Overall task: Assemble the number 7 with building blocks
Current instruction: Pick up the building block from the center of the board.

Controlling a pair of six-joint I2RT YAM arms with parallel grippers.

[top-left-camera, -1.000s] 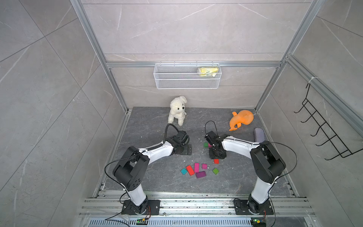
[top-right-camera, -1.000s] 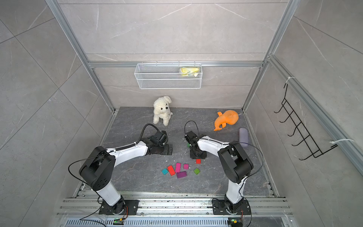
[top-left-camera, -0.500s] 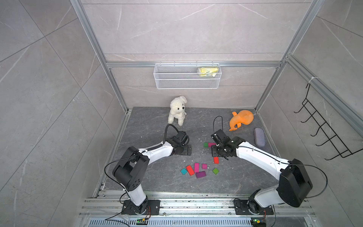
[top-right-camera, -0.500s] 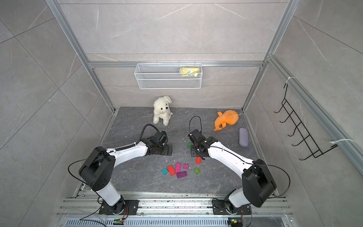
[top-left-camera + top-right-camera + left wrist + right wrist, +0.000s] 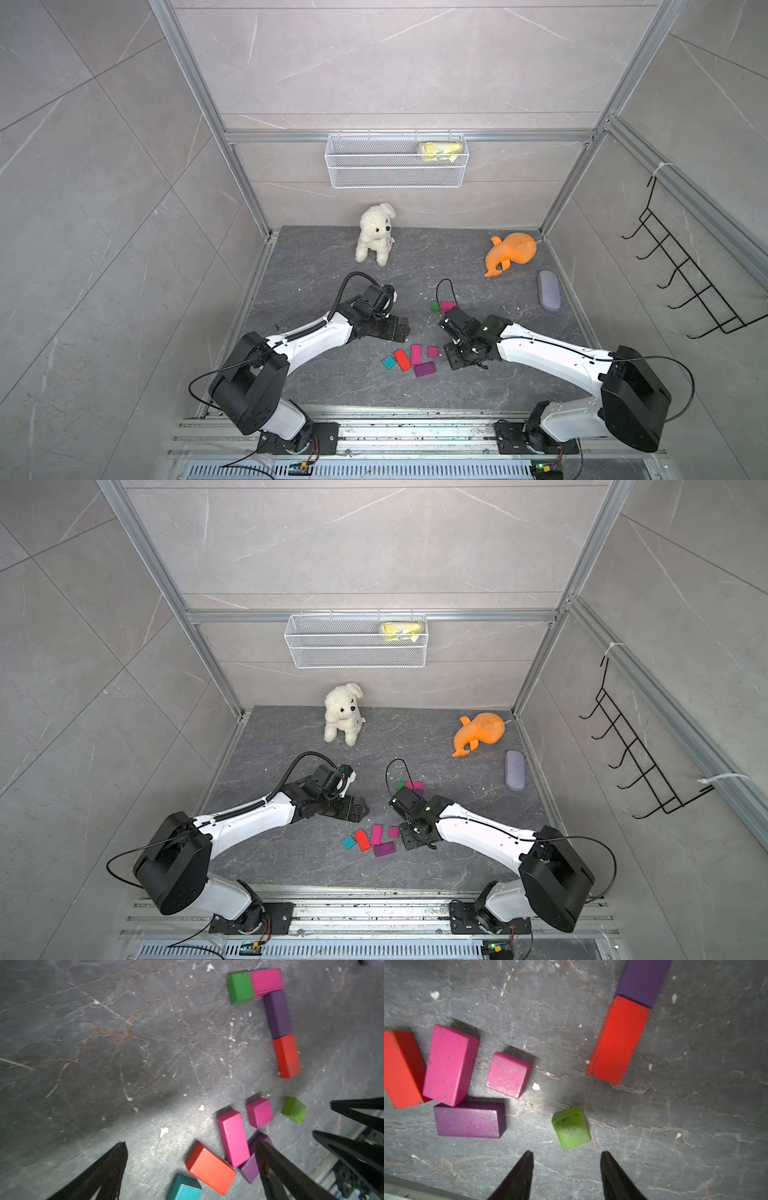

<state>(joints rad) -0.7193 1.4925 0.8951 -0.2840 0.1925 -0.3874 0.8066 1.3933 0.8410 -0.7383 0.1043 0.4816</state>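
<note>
Right fingers point(image 5: 519, 1178) spread, empty — loose green block point(image 5: 571, 1128) just beyond.

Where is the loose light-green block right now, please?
In the right wrist view, the light-green block lies alone just ahead of the right gripper, near the small pink cube.

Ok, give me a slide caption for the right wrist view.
Right gripper, open and empty, near a loose green block.

From above, the right arm point(image 5: 548, 353) hides the stem of the number 7 point(image 5: 444, 306). The teal block point(image 5: 185, 1188) is cut by the left wrist view's edge.
</note>
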